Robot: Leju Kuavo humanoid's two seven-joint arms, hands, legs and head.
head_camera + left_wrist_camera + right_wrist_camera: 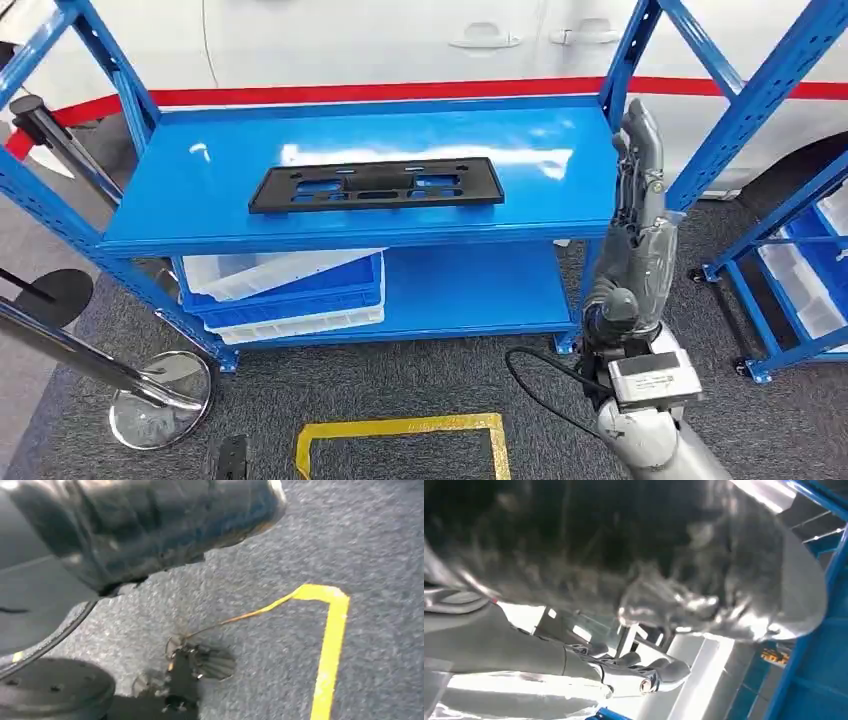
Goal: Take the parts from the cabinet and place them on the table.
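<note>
Grey carpet with a yellow tape outline lay before the blue cabinet. On its upper shelf rested the black part, flat and untouched. The right hand was raised beside the shelf's right end, holding nothing, fingers seemingly extended together, though the wrist view was blurred.

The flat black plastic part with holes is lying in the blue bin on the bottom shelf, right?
Not quite. The flat black plastic part with holes lies on the top shelf of the blue metal rack, not in the blue bin below. The head view shows it.
</note>
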